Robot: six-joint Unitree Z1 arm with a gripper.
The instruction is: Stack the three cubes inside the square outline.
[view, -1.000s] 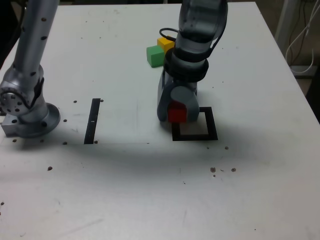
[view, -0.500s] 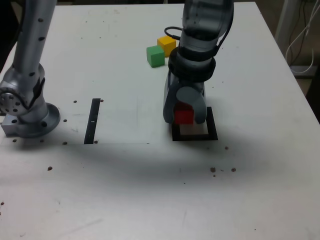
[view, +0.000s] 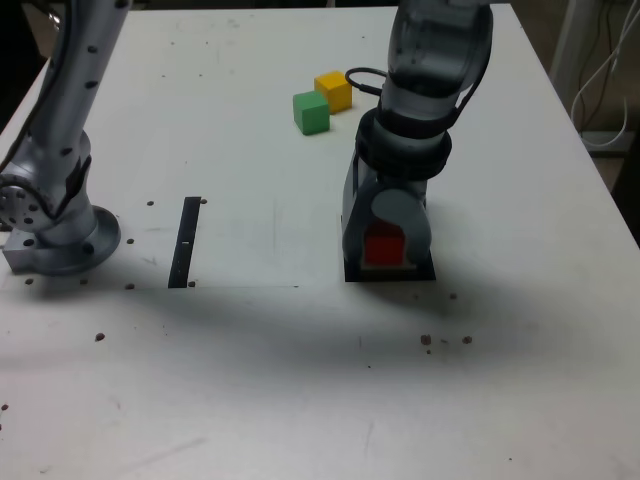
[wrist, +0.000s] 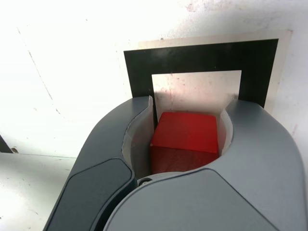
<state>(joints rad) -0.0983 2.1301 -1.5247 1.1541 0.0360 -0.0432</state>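
My gripper is shut on the red cube, holding it low over the black square outline, most of which the gripper hides in the exterior view. In the wrist view the red cube sits between the two grey fingers, and the square outline with its white centre lies just beyond it. The green cube and the yellow cube rest touching each other on the table, farther back and toward the exterior view's left of the gripper.
A straight black strip lies on the white table toward the exterior view's left. The arm's grey base stands at the left edge. Small dark specks dot the tabletop. Cables hang beyond the table's right edge.
The gripper has carried the red cube toward the exterior view's right and lower, from beside the outline's left edge to over its centre.
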